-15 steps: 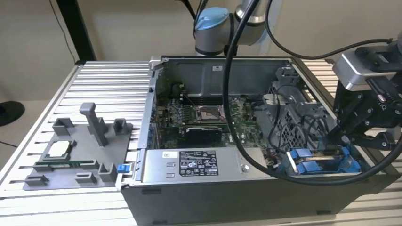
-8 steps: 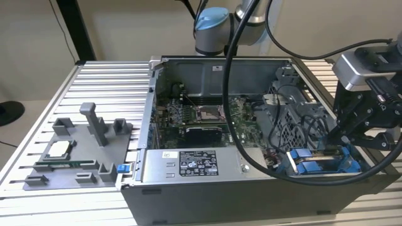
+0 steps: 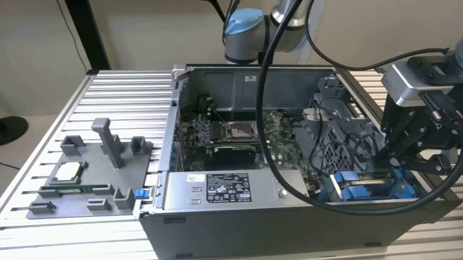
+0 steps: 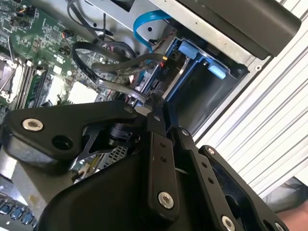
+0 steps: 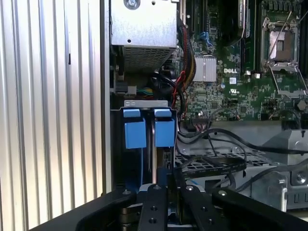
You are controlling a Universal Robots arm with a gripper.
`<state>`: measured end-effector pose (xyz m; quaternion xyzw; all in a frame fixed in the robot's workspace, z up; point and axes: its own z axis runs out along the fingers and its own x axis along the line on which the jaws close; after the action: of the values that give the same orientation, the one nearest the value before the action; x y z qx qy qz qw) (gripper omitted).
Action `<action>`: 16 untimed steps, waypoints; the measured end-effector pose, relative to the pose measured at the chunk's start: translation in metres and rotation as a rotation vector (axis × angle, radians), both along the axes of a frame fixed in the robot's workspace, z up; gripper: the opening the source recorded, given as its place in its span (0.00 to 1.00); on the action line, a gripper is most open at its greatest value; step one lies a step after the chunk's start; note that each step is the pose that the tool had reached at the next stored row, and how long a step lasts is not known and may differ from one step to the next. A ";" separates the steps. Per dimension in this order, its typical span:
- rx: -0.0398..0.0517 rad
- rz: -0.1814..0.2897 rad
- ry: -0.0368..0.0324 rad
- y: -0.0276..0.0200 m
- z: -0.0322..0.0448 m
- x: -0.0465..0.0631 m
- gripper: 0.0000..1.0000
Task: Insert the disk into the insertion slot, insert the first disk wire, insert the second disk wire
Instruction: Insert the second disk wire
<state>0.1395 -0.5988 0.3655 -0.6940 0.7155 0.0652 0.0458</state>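
One end effector hangs over the drive cage at the exterior view's right end of the open computer case. In both wrist views its fingers are close together, narrow, seemingly pinched on something small; what exactly, cannot tell. Disk sits edge-on down in the insertion slot, blue carrier tabs at its end, just beside the fingertips. Black cables loop next to the cage. Motherboard lies mid-case, grey power supply box along the front wall. Grey fixture tray rests on the slatted worktop, well apart, at the exterior view's left.
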 end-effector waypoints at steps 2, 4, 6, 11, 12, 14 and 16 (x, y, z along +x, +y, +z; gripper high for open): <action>0.0000 0.000 0.0080 0.0000 -0.0018 0.000 0.00; 0.0000 0.000 0.0180 0.0000 -0.0034 0.000 0.00; 0.0000 0.000 0.0274 0.0000 -0.0050 0.000 0.00; 0.0000 -0.001 0.0525 0.0000 -0.0091 0.000 0.00; 0.0000 -0.001 0.0562 0.0000 -0.0098 0.000 0.00; 0.0000 -0.001 0.0620 0.0000 -0.0113 0.000 0.00; -0.0001 -0.001 0.0671 0.0000 -0.0126 0.000 0.00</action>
<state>0.1396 -0.5988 0.3529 -0.6912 0.7169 0.0884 0.0218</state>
